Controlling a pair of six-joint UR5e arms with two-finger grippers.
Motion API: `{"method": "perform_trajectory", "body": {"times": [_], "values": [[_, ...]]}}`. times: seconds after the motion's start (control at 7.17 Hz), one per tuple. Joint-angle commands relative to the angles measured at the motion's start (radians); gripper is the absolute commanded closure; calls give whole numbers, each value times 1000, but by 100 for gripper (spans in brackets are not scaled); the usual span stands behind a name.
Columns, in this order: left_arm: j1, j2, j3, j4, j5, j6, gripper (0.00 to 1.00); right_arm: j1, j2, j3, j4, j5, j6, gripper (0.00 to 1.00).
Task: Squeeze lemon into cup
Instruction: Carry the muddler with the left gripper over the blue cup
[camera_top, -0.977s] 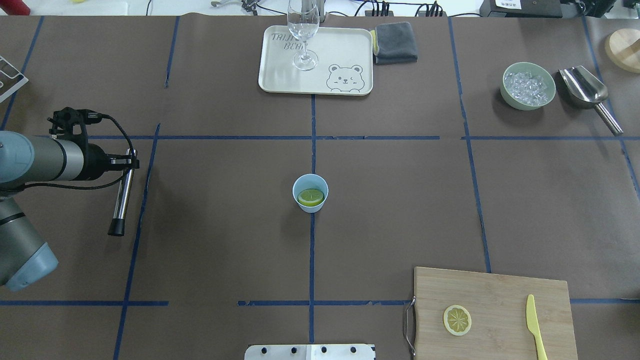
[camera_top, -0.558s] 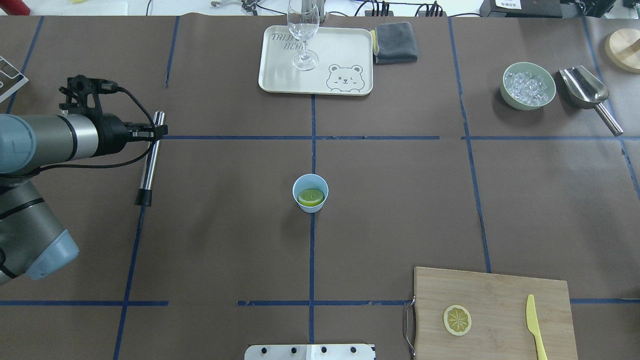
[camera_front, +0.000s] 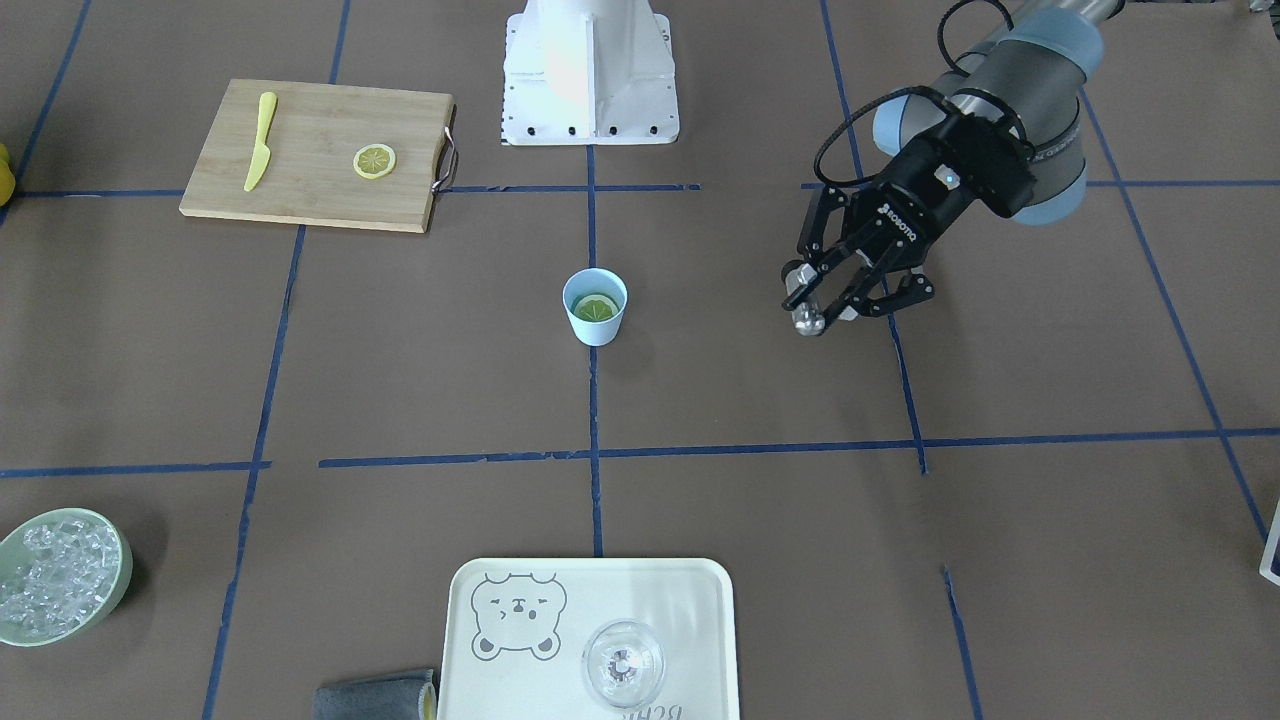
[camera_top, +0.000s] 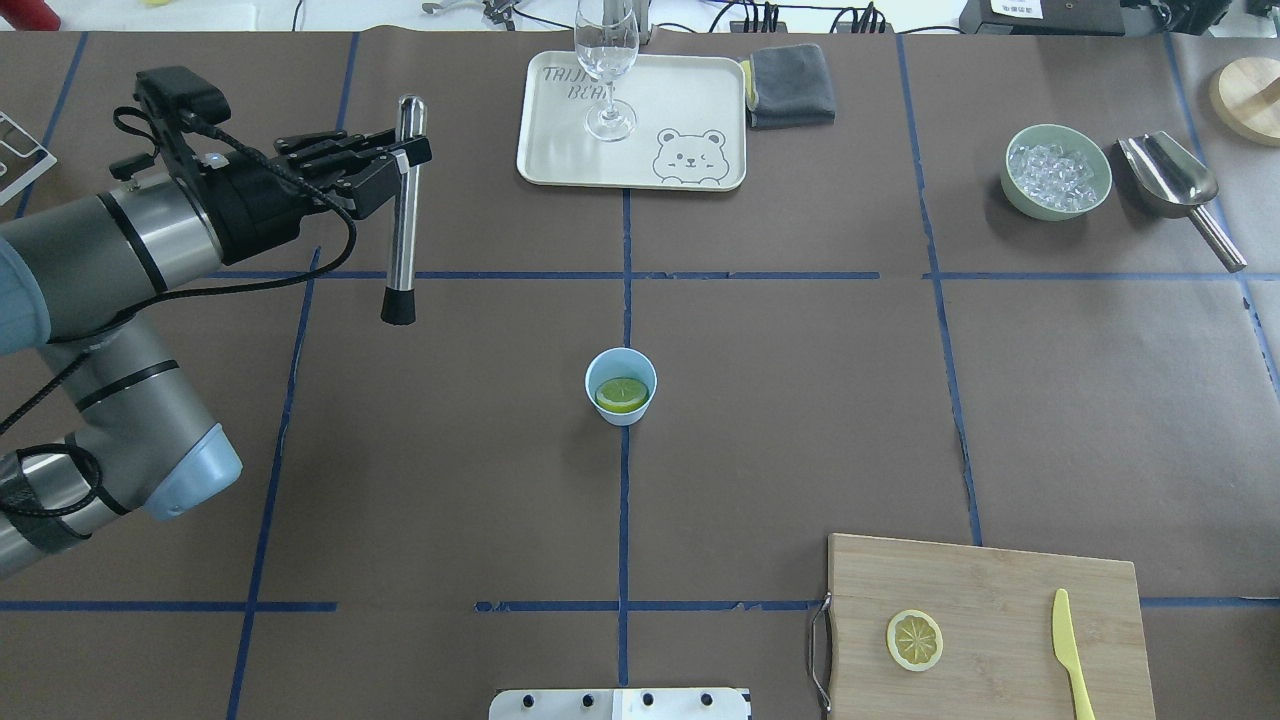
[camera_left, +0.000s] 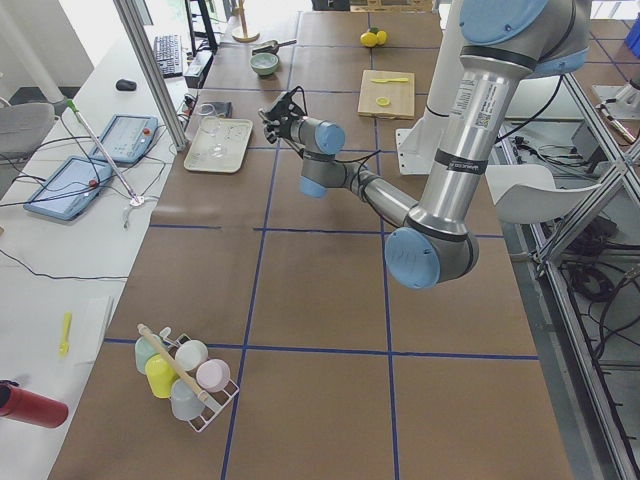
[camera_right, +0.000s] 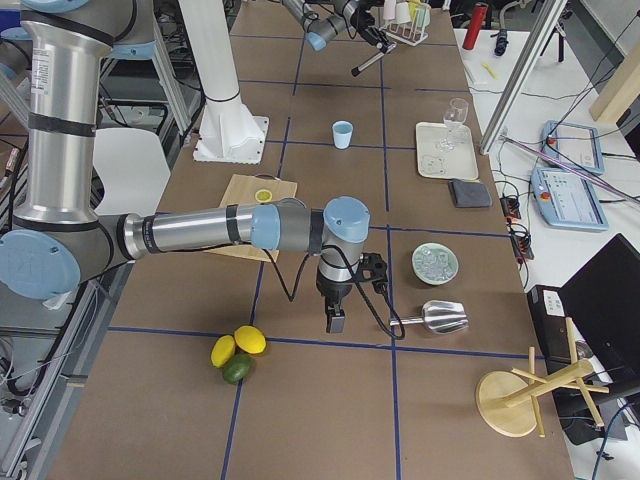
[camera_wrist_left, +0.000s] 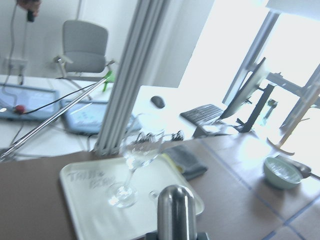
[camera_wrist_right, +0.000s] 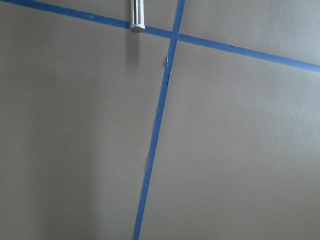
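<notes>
Brown paper covers the bench (camera_top: 800, 400), and over its far left corner the left tool (camera_top: 410, 156) is clamped around a steel rod (camera_top: 402, 230). It grips near the rounded end, so most of the rod juts past the fingers to a black tip. The right tool (camera_right: 334, 323) waits at the other end of the bench, seen only from the side, and I cannot tell whether it is open or closed.

The worry from here is that long overhang. Brought in low or off-centre, the rod could clip the rim and topple the small blue cup (camera_front: 595, 330), or it could slide in the grip once pressed down.

That cup stands upright at mid-bench on the blue tape line. It is well apart from the left tool, toward the robot's right and nearer its base. The lemon (camera_top: 621, 394) lies flat inside it, below the rim.
</notes>
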Motion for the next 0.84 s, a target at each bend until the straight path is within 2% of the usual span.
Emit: {"method": "perform_trajectory", "body": {"times": [0.0, 0.14, 0.56, 0.7], "values": [[93, -119, 89, -234, 137, 130, 100, 0, -2, 3, 0, 0, -2, 0], [142, -156, 112, -286, 205, 260, 100, 0, -2, 3, 0, 0, -2, 0], [156, -276, 238, -295, 206, 463, 100, 0, -2, 4, 2, 0, -2, 0], [177, -305, 288, -295, 210, 465, 100, 0, -1, 3, 0, 0, -2, 0]]}}
